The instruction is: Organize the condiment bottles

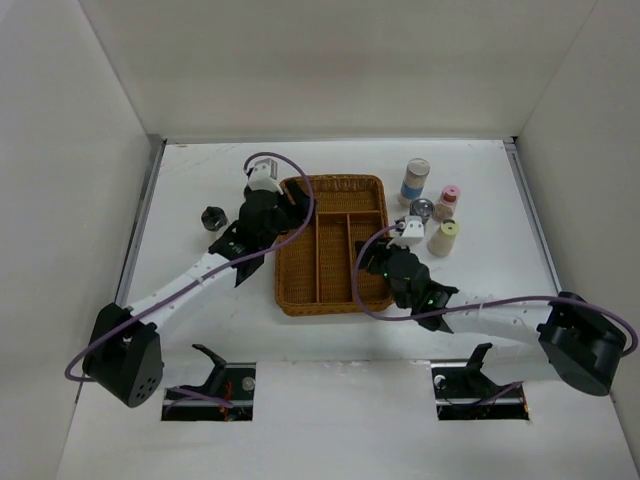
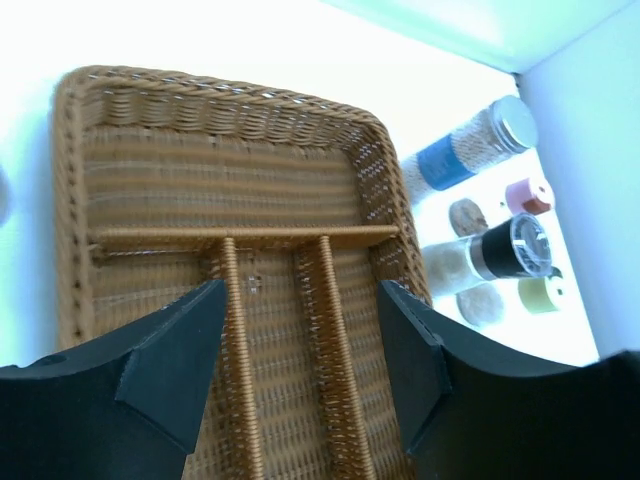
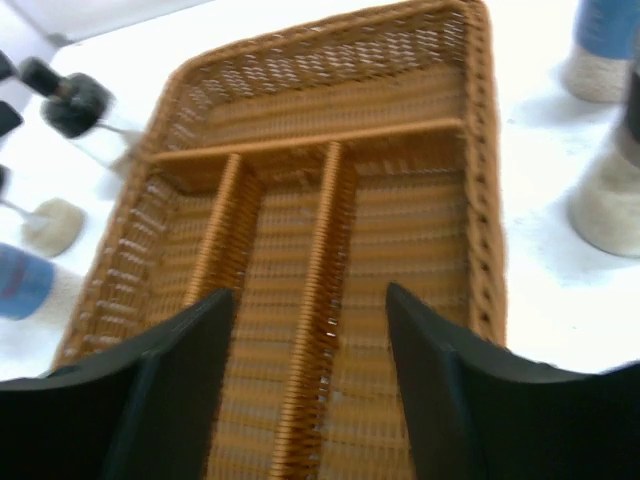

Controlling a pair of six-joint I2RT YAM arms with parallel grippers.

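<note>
The wicker tray (image 1: 330,182) sits around the middle of the tabletop (image 1: 190,165), and both arms hang over it. The left gripper (image 2: 300,300) is above the tray's far-left corner. Its jaws are spread wide, with only wicker weave showing between them. The right gripper (image 3: 310,295) is over the near-right part, jaws wide too, looking down on the dividers.

The condiment bottles are all outside the tray and well clear of both sets of jaws. Four of them cluster between the tray and the right edge, toward the far-right corner:
- a blue-labelled cylinder (image 1: 415,181), farthest back
- a pink-capped bottle (image 1: 447,201)
- a silver-topped shaker (image 1: 422,209), just beside the tray's rim
- a cream bottle with a yellow cap (image 1: 443,238), right next to the right wrist

On the other side, a black-capped shaker (image 1: 212,217) stands toward the left edge, near the left arm. The right wrist view also catches a second blue-labelled bottle (image 3: 20,280) on that side, blurry, outside the tray wall.
</note>
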